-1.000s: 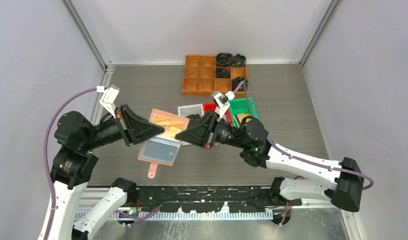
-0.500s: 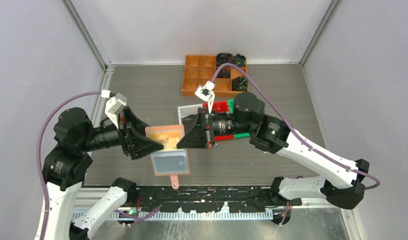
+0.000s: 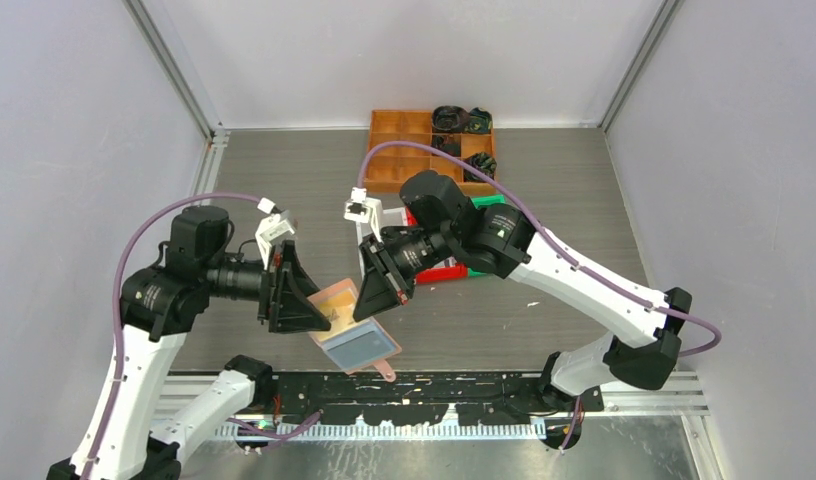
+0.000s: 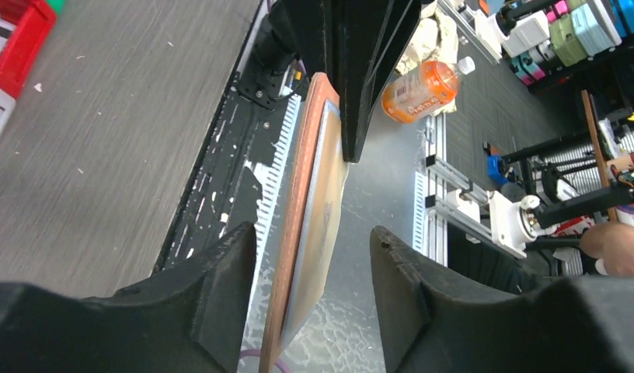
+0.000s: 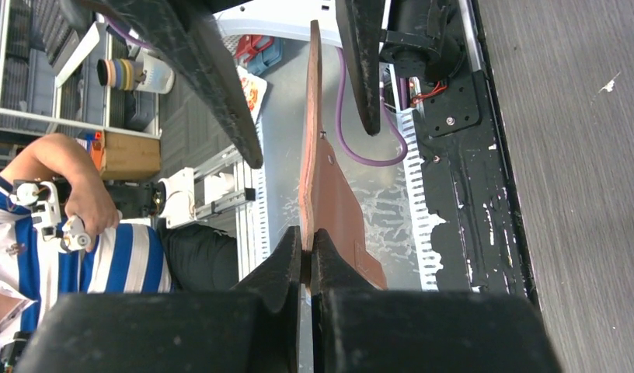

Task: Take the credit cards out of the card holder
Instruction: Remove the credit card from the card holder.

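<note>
Over the table's [image 3: 584, 200] near edge, the card holder [image 3: 356, 340] is hanging open in mid-air, with a grey-blue card [image 3: 354, 347] and a gold card [image 3: 334, 303] sitting in its pockets. The right gripper [image 5: 306, 247] is pinching its flap tight. The left gripper [image 4: 310, 252] is gaping around the other edge, gripping nothing. Farther back, a red bin [image 3: 442, 272] and an orange tray [image 3: 399, 150] are sitting on the table.

Over the near edge of the surface [image 3: 284, 170]: card holder [image 3: 352, 330], between left hand [image 3: 324, 318] on its left and right hand [image 3: 362, 310] on its right. Credit cards [image 3: 356, 343] sit in its pockets. Bins [image 3: 446, 270] lie behind it, partly under the right arm. Compartment tray [image 3: 399, 150] behind those, at the far edge.
</note>
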Robot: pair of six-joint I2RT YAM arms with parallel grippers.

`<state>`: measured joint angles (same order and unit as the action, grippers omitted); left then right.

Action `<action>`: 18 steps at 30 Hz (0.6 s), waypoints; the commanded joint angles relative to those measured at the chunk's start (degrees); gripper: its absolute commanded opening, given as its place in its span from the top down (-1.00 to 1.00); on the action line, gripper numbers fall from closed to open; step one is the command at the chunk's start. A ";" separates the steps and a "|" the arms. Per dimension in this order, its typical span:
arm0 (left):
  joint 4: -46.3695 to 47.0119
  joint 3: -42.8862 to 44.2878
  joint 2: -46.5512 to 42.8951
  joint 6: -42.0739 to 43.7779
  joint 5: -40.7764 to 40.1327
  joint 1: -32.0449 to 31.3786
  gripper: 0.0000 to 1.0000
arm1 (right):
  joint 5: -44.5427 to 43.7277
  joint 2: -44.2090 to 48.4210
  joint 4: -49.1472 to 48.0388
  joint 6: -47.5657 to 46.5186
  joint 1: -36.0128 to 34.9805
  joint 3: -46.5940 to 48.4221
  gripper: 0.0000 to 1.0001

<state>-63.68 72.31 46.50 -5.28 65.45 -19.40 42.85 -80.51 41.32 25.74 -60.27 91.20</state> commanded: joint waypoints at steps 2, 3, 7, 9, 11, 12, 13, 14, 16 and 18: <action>-4.34 0.95 1.55 5.00 5.08 0.02 0.04 | 3.58 -1.78 4.10 -4.98 -0.33 6.01 0.99; -5.06 1.07 1.74 6.51 5.38 0.06 0.15 | 3.62 -2.34 4.97 -5.55 -0.35 6.73 0.99; -8.23 0.54 2.16 9.67 5.69 0.06 0.68 | 3.79 -4.84 6.87 -7.19 -0.47 9.13 0.99; -8.27 0.10 2.04 9.61 6.18 0.06 0.84 | 4.03 -5.91 7.35 -7.57 -0.54 10.36 0.94; -7.38 -0.32 1.83 8.30 6.88 0.06 0.94 | 4.11 -6.46 7.24 -7.65 -0.52 11.14 0.55; -6.32 -1.02 1.49 6.89 7.17 0.06 0.99 | 4.27 -6.49 6.55 -7.51 -0.54 11.08 0.43; -4.63 -1.67 1.10 4.74 7.46 0.06 1.00 | 4.77 -6.13 5.36 -7.28 -0.50 10.81 0.29; -2.51 -2.48 0.64 1.70 7.88 0.05 1.00 | 4.90 -5.37 3.47 -6.72 -0.42 9.63 0.15; 4.03 -4.75 -0.96 -5.95 7.63 0.06 1.00 | 6.00 -2.52 -3.28 -4.24 0.09 5.08 0.04; 15.25 -7.45 -3.45 -17.13 6.11 0.04 1.00 | 9.24 1.90 -16.21 1.99 1.55 -2.91 -0.01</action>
<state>-66.08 67.90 46.54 -4.95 70.04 -19.38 46.74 -86.02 44.21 20.29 -60.18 96.73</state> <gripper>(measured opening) 0.033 0.484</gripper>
